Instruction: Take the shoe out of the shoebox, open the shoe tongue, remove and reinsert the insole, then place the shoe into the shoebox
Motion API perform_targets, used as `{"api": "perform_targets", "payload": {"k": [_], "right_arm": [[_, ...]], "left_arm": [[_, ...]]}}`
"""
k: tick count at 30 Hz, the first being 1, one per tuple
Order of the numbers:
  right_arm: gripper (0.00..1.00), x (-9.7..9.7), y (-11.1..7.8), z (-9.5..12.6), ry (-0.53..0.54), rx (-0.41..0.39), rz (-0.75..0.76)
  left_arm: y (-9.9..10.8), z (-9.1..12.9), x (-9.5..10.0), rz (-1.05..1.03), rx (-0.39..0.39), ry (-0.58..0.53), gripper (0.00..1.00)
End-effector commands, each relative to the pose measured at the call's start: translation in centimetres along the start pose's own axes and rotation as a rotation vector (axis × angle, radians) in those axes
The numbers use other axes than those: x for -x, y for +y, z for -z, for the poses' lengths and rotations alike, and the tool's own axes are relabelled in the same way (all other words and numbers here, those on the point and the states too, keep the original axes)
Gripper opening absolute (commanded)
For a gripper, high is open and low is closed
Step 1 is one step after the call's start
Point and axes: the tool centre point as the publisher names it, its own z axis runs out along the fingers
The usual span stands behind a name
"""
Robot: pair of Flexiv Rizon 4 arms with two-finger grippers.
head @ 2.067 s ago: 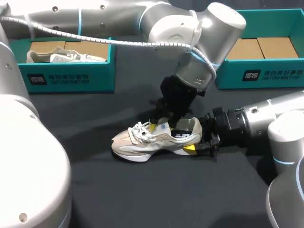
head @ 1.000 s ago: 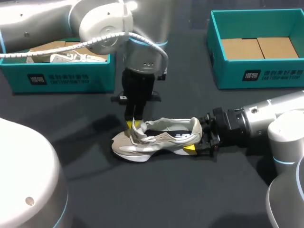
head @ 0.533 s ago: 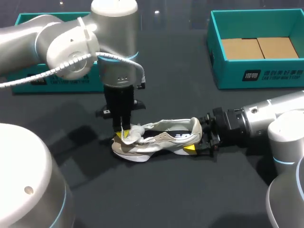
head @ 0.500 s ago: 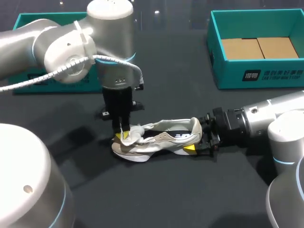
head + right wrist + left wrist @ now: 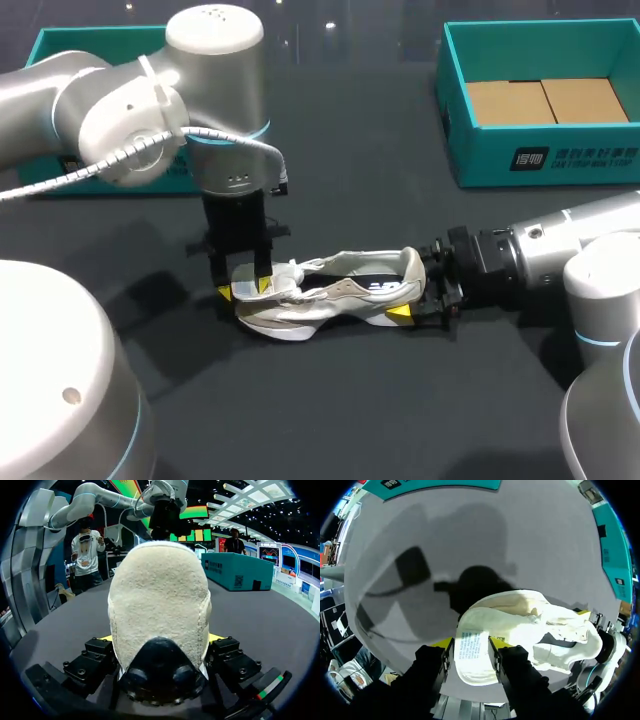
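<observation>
A beige and white shoe (image 5: 330,295) stands on its sole on the dark table, toe to the left. My left gripper (image 5: 244,289) hangs over the toe end, fingers apart. In the left wrist view the shoe's tongue (image 5: 470,655) is pulled forward and lies between the left gripper's (image 5: 471,645) spread yellow tips, label side up; the shoe (image 5: 530,625) stretches away to the right. My right gripper (image 5: 415,295) is at the heel. In the right wrist view the padded heel (image 5: 157,605) fills the gap of the right gripper (image 5: 159,642), with a finger pressed against each side.
A teal shoebox (image 5: 540,160) with cardboard inserts stands at the back right. A second teal box (image 5: 60,40) at the back left is mostly hidden behind my left arm. Bare dark table lies in front of the shoe.
My left gripper drew the tongue toward the toe, moving left and down, and its fingers have spread apart. The shoe and the right arm have stayed put.
</observation>
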Motion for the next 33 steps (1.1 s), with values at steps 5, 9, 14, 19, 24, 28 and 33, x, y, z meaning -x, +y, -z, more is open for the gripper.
{"api": "perform_targets", "payload": {"k": [5, 9, 14, 19, 24, 28, 33], "right_arm": [[0.00, -0.1, -0.1, -0.4, 0.000, -0.004, -0.001], [0.00, -0.1, -0.1, -0.4, 0.000, -0.004, -0.001], [0.00, -0.1, -0.1, -0.4, 0.000, -0.004, -0.001], [0.00, -0.1, -0.1, -0.4, 0.000, -0.004, -0.001], [0.00, -0.1, -0.1, -0.4, 0.000, -0.004, -0.001], [0.00, -0.1, -0.1, -0.4, 0.000, -0.004, -0.001], [0.00, -0.1, -0.1, -0.4, 0.000, -0.004, -0.001]], "left_arm": [[0.2, 0.7, 0.7, -0.023, -0.043, -0.058, 0.72], [0.2, 0.9, 0.9, -0.049, -0.054, -0.095, 0.76], [0.2, 1.7, 0.8, -0.060, -0.058, -0.085, 0.69], [0.4, 4.3, 0.3, -0.108, -0.077, -0.036, 0.68], [0.5, 6.5, -0.6, -0.164, -0.110, 0.004, 0.69], [0.6, 8.2, -1.4, -0.209, -0.135, 0.033, 0.69], [1.0, 9.8, -2.4, -0.265, -0.158, 0.067, 0.70]]}}
